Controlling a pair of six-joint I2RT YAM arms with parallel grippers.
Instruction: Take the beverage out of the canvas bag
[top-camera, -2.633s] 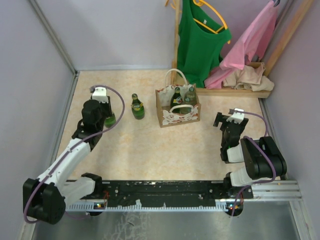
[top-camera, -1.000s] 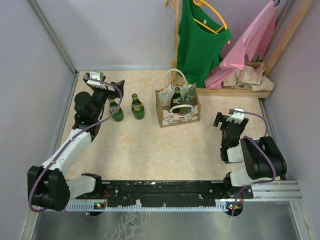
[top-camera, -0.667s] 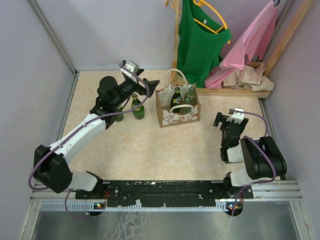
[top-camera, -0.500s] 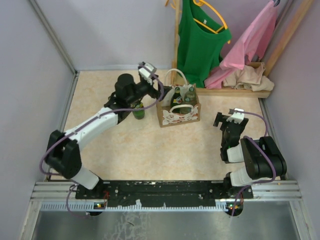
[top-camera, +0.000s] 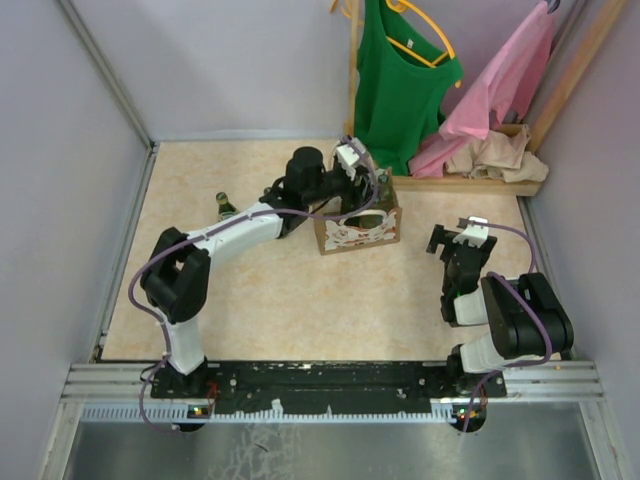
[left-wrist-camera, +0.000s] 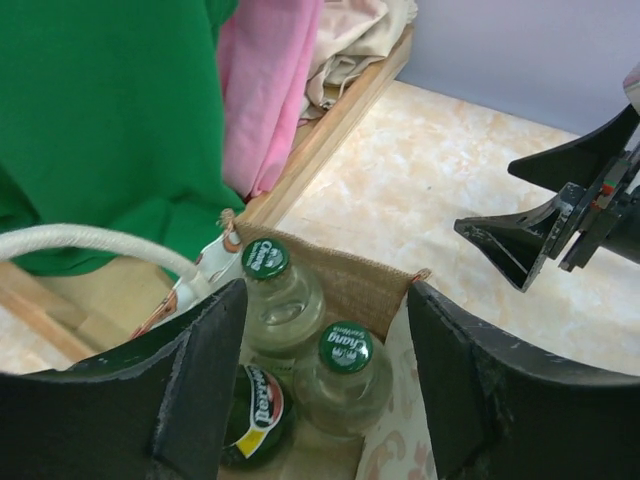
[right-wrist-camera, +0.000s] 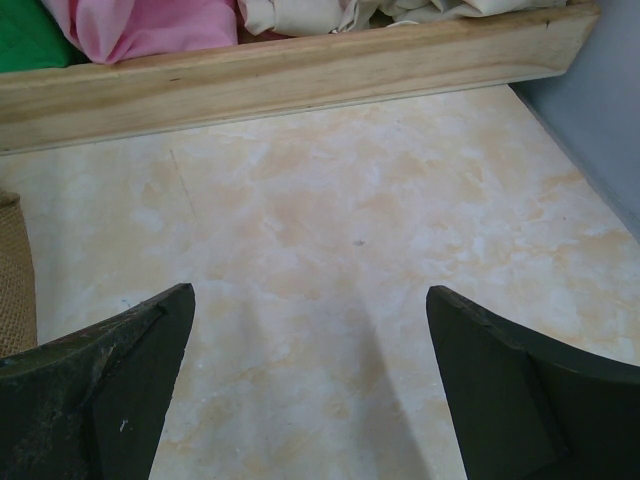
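The canvas bag (top-camera: 356, 232) stands mid-floor, tan with a white printed front and white loop handles (left-wrist-camera: 90, 240). Inside it the left wrist view shows three beverage bottles: two clear ones with green caps (left-wrist-camera: 265, 258) (left-wrist-camera: 345, 347) and a dark green one with a red and yellow label (left-wrist-camera: 252, 418). My left gripper (top-camera: 366, 184) hovers just above the bag's mouth, open (left-wrist-camera: 326, 290). Its fingers stand either side of the clear bottles without touching them. My right gripper (top-camera: 455, 240) rests low to the right of the bag, open over bare floor (right-wrist-camera: 308, 292).
Two green bottles stand on the floor left of the bag. A wooden rack base (top-camera: 470, 183) with green and pink clothes lies behind the bag. Purple walls enclose the floor. The bag's burlap edge (right-wrist-camera: 12, 270) shows at the left of the right wrist view.
My left arm has swung right from the bottles on the floor to above the bag, and its jaws have narrowed a little. The right arm has not moved.
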